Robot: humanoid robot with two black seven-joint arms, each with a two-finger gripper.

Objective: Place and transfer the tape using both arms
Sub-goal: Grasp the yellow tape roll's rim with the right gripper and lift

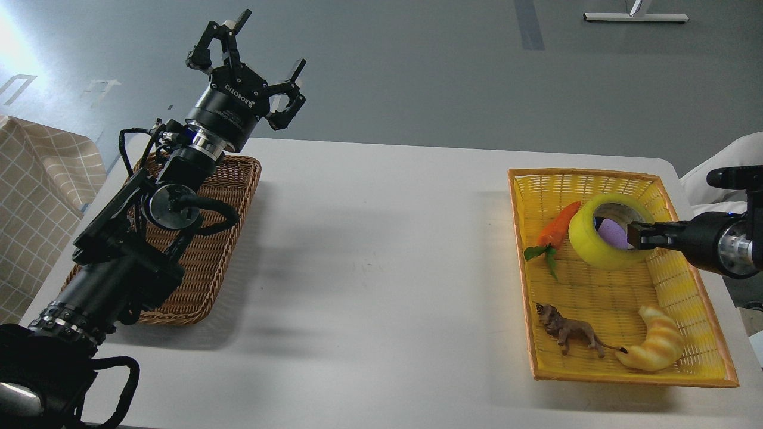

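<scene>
The tape (596, 244), a wide translucent yellow roll with a pale core, hangs lifted above the yellow basket (703, 310) at the right. My right gripper (639, 235) comes in from the right edge and is shut on the roll's right wall, one finger inside the core. My left gripper (253, 56) is raised high above the far end of the brown wicker basket (202, 262) at the left, fingers spread open and empty.
In the yellow basket lie a toy carrot (557, 226), a purple block (614, 233) seen through the tape's core, a toy lion (569, 335) and a yellow croissant toy (656, 347). The white table (381, 268) lies between the two baskets.
</scene>
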